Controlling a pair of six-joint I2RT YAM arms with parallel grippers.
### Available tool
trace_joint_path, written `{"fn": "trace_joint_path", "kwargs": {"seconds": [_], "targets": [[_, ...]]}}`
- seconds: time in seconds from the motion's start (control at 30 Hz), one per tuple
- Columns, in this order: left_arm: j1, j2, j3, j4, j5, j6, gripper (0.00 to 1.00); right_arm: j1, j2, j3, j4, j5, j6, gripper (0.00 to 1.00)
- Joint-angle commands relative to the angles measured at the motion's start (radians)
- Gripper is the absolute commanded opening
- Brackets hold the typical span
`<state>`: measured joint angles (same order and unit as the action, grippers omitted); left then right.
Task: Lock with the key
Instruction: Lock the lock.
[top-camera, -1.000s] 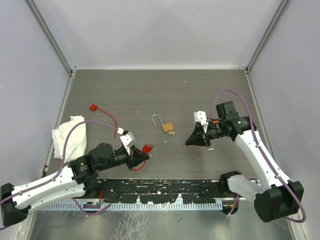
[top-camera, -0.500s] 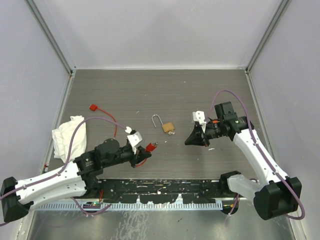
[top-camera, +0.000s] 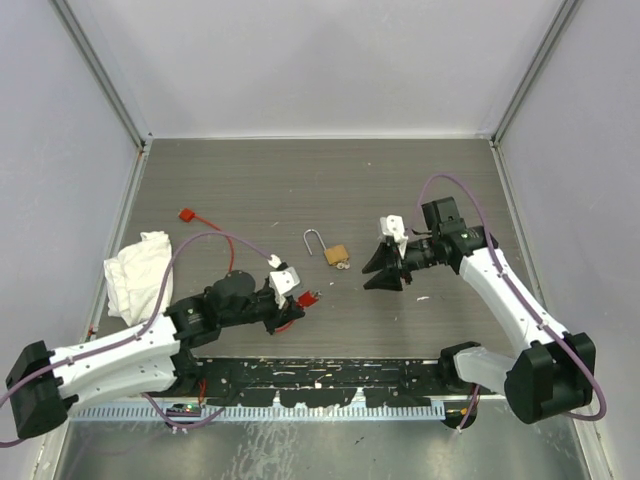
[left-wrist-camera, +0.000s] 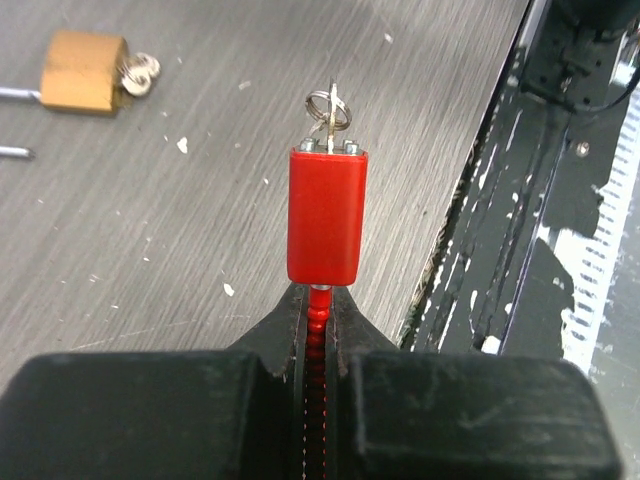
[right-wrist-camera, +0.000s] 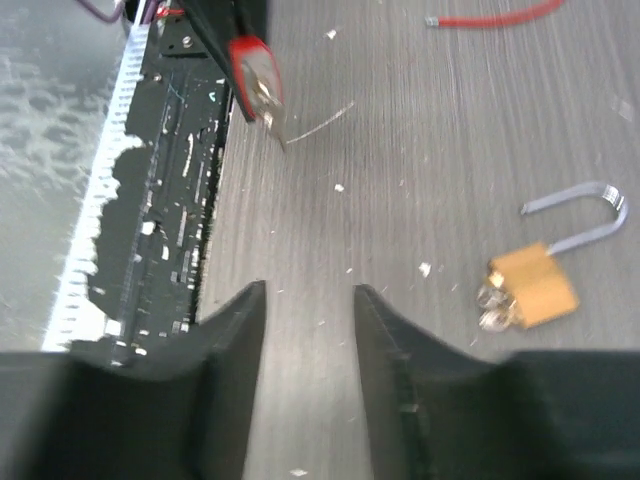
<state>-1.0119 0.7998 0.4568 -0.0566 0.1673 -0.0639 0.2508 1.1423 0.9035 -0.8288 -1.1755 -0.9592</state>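
Red key fob is sitting pinched in my closed left gripper. Right gripper is hanging part-open, empty, padlock at two o'clock.

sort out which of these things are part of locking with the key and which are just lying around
In the job:
- red key fob, pinched at its stem by the left gripper
- keys at its far end
- right gripper, open and empty
- brass padlock, shackle open, untouched

Lying about, probably:
- white cloth
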Motion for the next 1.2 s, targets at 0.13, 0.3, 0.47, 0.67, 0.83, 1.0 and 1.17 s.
{"fn": "trace_joint_path", "kwargs": {"seconds": [0.13, 0.3, 0.47, 0.67, 0.83, 1.0, 1.17], "targets": [[0.03, 0.2, 0.202, -0.089, 0.153, 0.099, 0.0, 0.183, 0.008, 0.003, 0.256, -0.091, 0.029, 0.69], [0.03, 0.277, 0.256, -0.08, 0.206, 0.118, 0.0, 0.237, 0.025, -0.049, 0.388, -0.091, 0.157, 0.67], [0.03, 0.309, 0.272, -0.066, 0.21, 0.113, 0.0, 0.241, 0.036, -0.081, 0.45, -0.11, 0.22, 0.6], [0.03, 0.296, 0.264, -0.059, 0.212, 0.105, 0.0, 0.244, 0.05, -0.082, 0.428, -0.106, 0.207, 0.51], [0.03, 0.28, 0.246, -0.033, 0.214, 0.09, 0.0, 0.269, 0.065, -0.086, 0.43, -0.101, 0.207, 0.45], [0.03, 0.273, 0.242, -0.026, 0.212, 0.084, 0.0, 0.28, 0.076, -0.086, 0.427, -0.085, 0.207, 0.38], [0.03, 0.268, 0.236, -0.024, 0.213, 0.081, 0.0, 0.282, 0.068, -0.083, 0.404, -0.074, 0.183, 0.34]]}}
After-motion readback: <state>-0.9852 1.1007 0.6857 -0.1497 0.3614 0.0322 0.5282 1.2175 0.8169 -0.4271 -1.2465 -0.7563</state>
